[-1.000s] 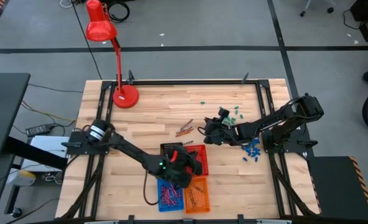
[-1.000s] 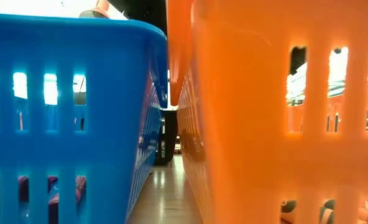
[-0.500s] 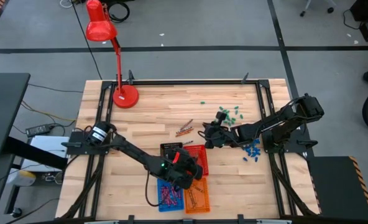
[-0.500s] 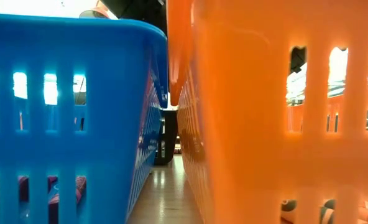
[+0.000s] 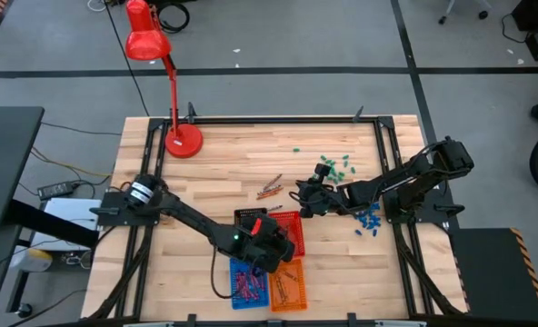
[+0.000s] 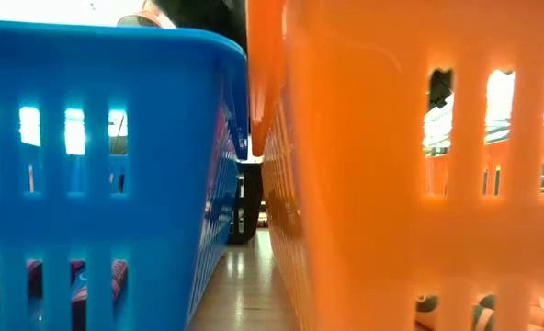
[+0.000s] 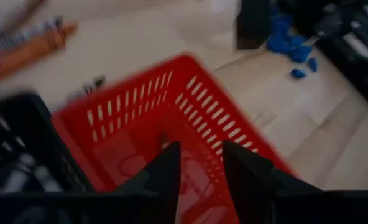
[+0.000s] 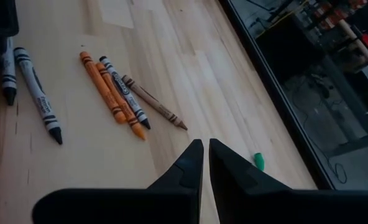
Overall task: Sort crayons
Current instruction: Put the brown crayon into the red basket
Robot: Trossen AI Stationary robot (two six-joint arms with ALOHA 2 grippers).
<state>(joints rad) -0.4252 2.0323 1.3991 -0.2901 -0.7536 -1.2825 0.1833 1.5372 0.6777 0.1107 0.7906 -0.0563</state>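
A pale wooden desk (image 5: 214, 173) is standing on a grey floor, a red lamp (image 5: 151, 45) at its far left corner. Six loose crayons (image 8: 115, 93) are lying mid-desk: two orange, one brown and three dark or grey; more are lying already sorted in the blue basket (image 5: 248, 284) and orange basket (image 5: 288, 283). With the red basket (image 7: 171, 124) and black basket (image 5: 250, 218), that makes four baskets, grouped near for sorting by colour. The left claw (image 7: 197, 163) is hovering over the red basket, fingers apart and empty, seemingly for a drop. The right claw (image 8: 203, 163) is pointing at the loose crayons, fingers nearly together, gripping nothing.
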